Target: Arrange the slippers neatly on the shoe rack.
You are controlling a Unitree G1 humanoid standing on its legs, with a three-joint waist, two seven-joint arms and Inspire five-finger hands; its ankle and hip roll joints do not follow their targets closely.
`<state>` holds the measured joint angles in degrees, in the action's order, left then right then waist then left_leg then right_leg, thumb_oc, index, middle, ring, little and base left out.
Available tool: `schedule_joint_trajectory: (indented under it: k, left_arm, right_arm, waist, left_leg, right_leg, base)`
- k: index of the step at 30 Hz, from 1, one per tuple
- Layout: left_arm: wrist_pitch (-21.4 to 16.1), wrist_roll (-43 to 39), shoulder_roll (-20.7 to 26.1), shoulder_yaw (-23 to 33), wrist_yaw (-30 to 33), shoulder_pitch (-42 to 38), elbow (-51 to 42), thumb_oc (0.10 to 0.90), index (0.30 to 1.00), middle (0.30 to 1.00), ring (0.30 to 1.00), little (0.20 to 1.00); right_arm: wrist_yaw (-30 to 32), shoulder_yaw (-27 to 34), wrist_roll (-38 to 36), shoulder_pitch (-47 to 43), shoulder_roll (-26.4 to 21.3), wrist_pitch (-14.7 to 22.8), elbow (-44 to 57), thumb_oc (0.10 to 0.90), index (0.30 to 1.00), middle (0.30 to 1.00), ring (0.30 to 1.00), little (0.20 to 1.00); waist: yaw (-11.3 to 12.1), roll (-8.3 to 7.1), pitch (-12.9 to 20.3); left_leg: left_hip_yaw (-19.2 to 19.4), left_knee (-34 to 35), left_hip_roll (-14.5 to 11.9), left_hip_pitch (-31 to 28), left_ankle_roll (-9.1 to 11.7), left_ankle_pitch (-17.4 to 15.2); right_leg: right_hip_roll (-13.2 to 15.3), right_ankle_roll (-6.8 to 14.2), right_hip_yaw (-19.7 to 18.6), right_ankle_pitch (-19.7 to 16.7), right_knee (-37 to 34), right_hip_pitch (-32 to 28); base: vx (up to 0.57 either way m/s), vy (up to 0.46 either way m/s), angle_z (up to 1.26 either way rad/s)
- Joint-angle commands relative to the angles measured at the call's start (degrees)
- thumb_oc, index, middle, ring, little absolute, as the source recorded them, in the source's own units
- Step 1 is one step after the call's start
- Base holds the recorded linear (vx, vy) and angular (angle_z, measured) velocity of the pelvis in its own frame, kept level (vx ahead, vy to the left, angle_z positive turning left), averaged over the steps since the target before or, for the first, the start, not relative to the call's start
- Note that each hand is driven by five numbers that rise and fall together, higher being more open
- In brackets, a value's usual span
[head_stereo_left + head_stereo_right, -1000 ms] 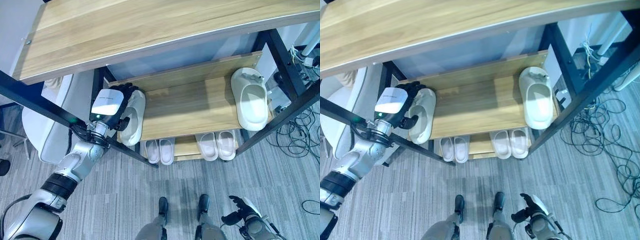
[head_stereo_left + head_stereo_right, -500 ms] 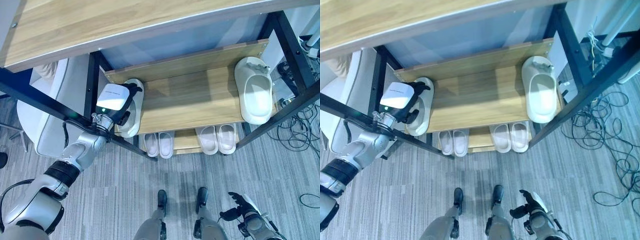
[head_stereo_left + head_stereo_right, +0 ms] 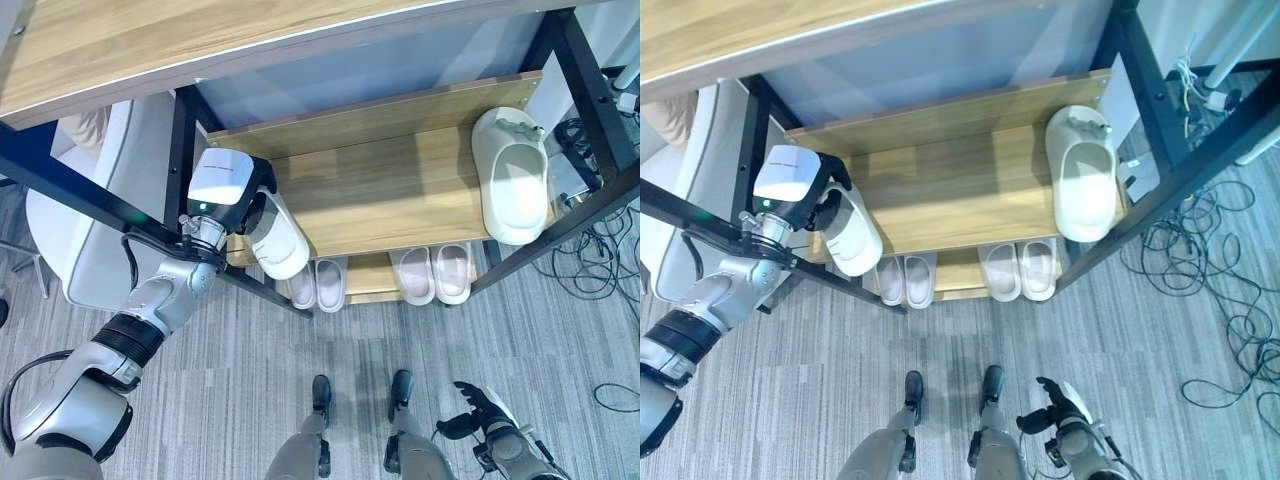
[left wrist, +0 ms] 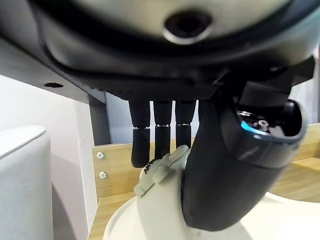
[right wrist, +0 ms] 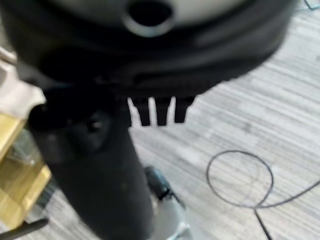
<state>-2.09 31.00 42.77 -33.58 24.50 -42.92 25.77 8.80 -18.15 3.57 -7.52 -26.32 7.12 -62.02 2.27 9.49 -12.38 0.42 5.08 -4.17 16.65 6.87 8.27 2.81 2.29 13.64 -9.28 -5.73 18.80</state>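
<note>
The left robot hand (image 3: 252,205) is clenched around a white slipper (image 3: 279,240) at the left end of the rack's middle shelf (image 3: 400,195); in the left wrist view its fingers (image 4: 156,135) reach over the far rim while the thumb presses down on the near side. The slipper does not lie flat: it tips out past the front left edge of the shelf, its long axis slanting down and toward the robot, with the free end hanging over the floor rather than over the boards. That tilt looks like the relation the next move turns on, since the slipper has to be swung so its length runs front to back and then set level on the wood. Its apparent partner, a second white slipper (image 3: 510,180), already lies flat at the far right end of the same shelf, well apart, pointing front to back. Below, two small pairs of pale slippers (image 3: 380,280) sit side by side on the bottom shelf. The right robot hand (image 3: 470,420) hangs well above the floor, fingers loosely spread and grasping nothing, much farther from the work than the left.
</note>
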Motion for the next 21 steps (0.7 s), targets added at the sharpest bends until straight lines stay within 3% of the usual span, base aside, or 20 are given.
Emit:
schedule_joint_trajectory:
  k: [1, 21]
  left_arm:
    - [-1.21, -3.25, -1.95, 4.46, -0.71, -9.17, 3.55, 0.400, 0.300, 0.300, 0.300, 0.300]
    - [-3.45, -13.33, -13.08, 1.86, 3.50, -21.35, 5.16, 0.400, 0.300, 0.300, 0.300, 0.300]
  right_arm:
    - [0.38, -1.41, -0.38, 0.71, -0.61, 1.00, 3.11, 0.800, 0.900, 0.900, 0.900, 0.900]
    - [0.95, -0.57, -0.34, 1.49, -2.91, 0.15, 3.43, 0.800, 0.900, 0.900, 0.900, 0.900]
  waist:
    - [-3.32, -1.89, 1.34]
    - [-6.10, 1.07, 0.62]
  left_leg:
    - [0.75, -0.08, 1.90, 0.13, 0.49, 0.08]
    - [3.40, -0.08, 2.28, -3.03, -0.04, -1.30]
  right_leg:
    - [2.95, 4.36, -2.62, 6.58, 0.73, -3.17]
    - [3.40, 4.91, -4.72, 6.64, 0.73, -4.36]
  base:
    - [0.00, 0.000, 0.00]
    - [0.01, 0.027, -0.10]
